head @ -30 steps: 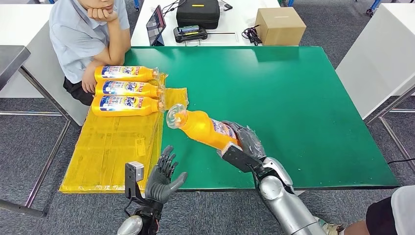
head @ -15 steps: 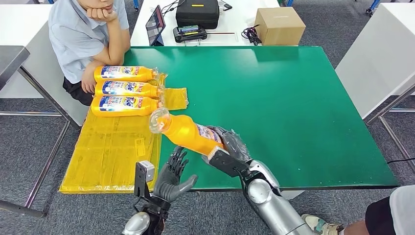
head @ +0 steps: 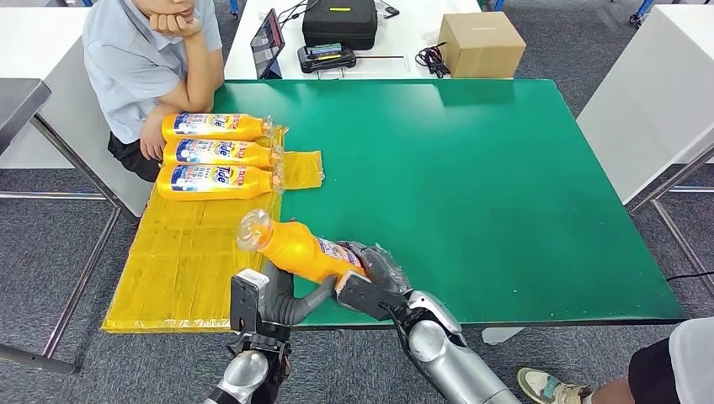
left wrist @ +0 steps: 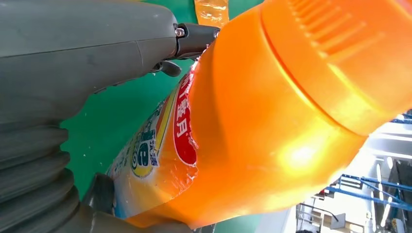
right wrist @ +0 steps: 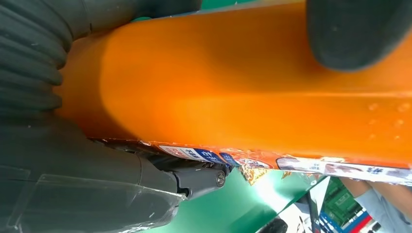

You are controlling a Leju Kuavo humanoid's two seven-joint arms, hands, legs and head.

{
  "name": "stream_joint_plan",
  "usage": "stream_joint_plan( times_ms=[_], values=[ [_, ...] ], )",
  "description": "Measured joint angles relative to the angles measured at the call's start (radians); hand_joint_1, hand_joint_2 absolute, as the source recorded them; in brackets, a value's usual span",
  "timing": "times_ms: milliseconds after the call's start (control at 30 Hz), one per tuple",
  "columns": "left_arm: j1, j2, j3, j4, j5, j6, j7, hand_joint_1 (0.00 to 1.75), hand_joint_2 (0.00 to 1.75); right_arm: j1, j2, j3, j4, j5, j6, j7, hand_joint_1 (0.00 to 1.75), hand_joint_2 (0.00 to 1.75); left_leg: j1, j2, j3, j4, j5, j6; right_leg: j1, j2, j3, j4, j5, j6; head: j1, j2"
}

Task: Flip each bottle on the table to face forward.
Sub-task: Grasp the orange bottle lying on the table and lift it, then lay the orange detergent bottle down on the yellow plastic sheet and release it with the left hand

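Orange detergent bottle (head: 299, 248) held aloft, right hand (head: 375, 273) fingers wrapped round it; left hand (head: 282, 301) beneath, finger state unclear. Three bottles (head: 215, 154) lie label-up at 10 o'clock.

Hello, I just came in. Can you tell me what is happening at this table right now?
The robot's right hand holds an orange bottle tilted above the near edge of the green table, cap end pointing toward the yellow sheet. The left hand is right under the bottle, apparently supporting it. Three bottles lie side by side on the sheet, labels up. A person sits at the far left corner, watching.
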Motion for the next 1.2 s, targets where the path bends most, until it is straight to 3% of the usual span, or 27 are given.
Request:
stream_joint_plan(
  times_ms=[133, 267, 300, 567, 667, 733, 800, 867, 1200],
  values=[
    [0.0, -0.003, 0.0, 0.0, 0.034, -0.046, 0.02, 0.02, 1.75, -0.007, 0.005, 0.002, 0.015, -0.001, 0.0, 0.0, 1.75, 1.75, 0.0, 0.0, 0.0, 0.0, 0.0, 0.0, 0.0, 0.0, 0.0, 0.0, 0.0, 0.0, 0.0, 0.0],
    [0.0, -0.003, 0.0, 0.001, 0.075, -0.107, 0.045, 1.68, 1.75, -0.014, 0.008, 0.007, 0.026, -0.002, 0.0, 0.0, 1.75, 1.75, 0.0, 0.0, 0.0, 0.0, 0.0, 0.0, 0.0, 0.0, 0.0, 0.0, 0.0, 0.0, 0.0, 0.0],
    [-0.001, -0.003, 0.0, 0.002, 0.081, -0.115, 0.048, 1.75, 1.75, -0.016, 0.009, 0.008, 0.029, -0.002, -0.001, 0.0, 1.75, 1.75, 0.0, 0.0, 0.0, 0.0, 0.0, 0.0, 0.0, 0.0, 0.0, 0.0, 0.0, 0.0, 0.0, 0.0],
    [-0.006, -0.003, 0.002, 0.014, 0.096, -0.128, 0.056, 1.75, 1.75, -0.019, 0.01, 0.01, 0.038, -0.008, -0.003, 0.0, 1.66, 1.75, 0.0, 0.0, 0.0, 0.0, 0.0, 0.0, 0.0, 0.0, 0.0, 0.0, 0.0, 0.0, 0.0, 0.0],
    [-0.009, -0.003, 0.003, 0.016, 0.098, -0.13, 0.056, 1.75, 1.75, -0.021, 0.011, 0.012, 0.04, -0.008, -0.003, 0.0, 1.49, 1.75, 0.0, 0.0, 0.0, 0.0, 0.0, 0.0, 0.0, 0.0, 0.0, 0.0, 0.0, 0.0, 0.0, 0.0],
    [-0.011, -0.003, 0.003, 0.018, 0.098, -0.131, 0.056, 1.75, 1.75, -0.023, 0.011, 0.014, 0.043, -0.008, -0.003, 0.0, 1.06, 1.75, 0.0, 0.0, 0.0, 0.0, 0.0, 0.0, 0.0, 0.0, 0.0, 0.0, 0.0, 0.0, 0.0, 0.0],
    [-0.013, -0.003, 0.003, 0.02, 0.098, -0.132, 0.056, 1.75, 1.75, -0.025, 0.011, 0.016, 0.046, -0.008, -0.003, 0.0, 0.36, 1.75, 0.0, 0.0, 0.0, 0.0, 0.0, 0.0, 0.0, 0.0, 0.0, 0.0, 0.0, 0.0, 0.0, 0.0],
    [-0.014, -0.003, 0.003, 0.02, 0.097, -0.132, 0.056, 1.75, 1.75, -0.026, 0.011, 0.018, 0.05, -0.008, -0.003, 0.0, 0.01, 1.75, 0.0, 0.0, 0.0, 0.0, 0.0, 0.0, 0.0, 0.0, 0.0, 0.0, 0.0, 0.0, 0.0, 0.0],
    [-0.015, -0.003, -0.002, 0.02, 0.036, -0.071, 0.057, 1.75, 1.75, -0.029, 0.018, 0.023, 0.074, -0.002, -0.023, 0.001, 0.0, 1.75, 0.0, 0.0, 0.0, 0.0, 0.0, 0.0, 0.0, 0.0, 0.0, 0.0, 0.0, 0.0, 0.0, 0.0]
  ],
)
